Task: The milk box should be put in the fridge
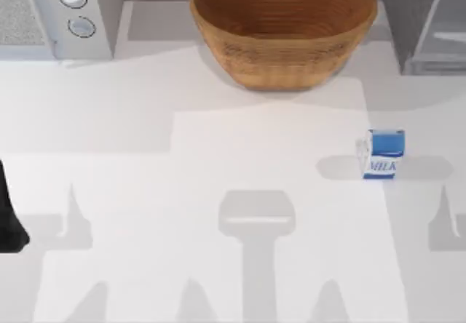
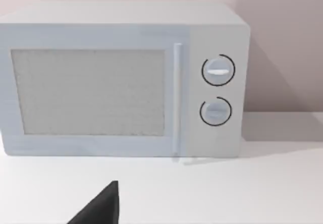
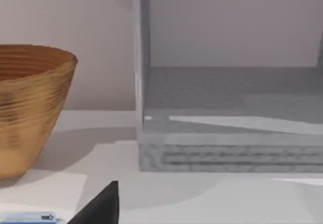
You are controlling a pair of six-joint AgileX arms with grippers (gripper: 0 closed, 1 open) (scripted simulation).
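Milk box (image 1: 383, 153) stands upright, ungrasped, before the fridge (image 3: 227, 118); right hand's state cannot be told, so approach squarely and grip its sides evenly.

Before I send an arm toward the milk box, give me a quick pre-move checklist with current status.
1. Milk box upright on the table, right side: ok.
2. Space around the milk box free of clutter: ok.
3. Fridge front open, pale interior floor visible: ok.
4. Wicker bowl stands apart from the milk box: ok.
5. Microwave door closed, far left: ok.
6. Right hand open and ready: cannot tell.
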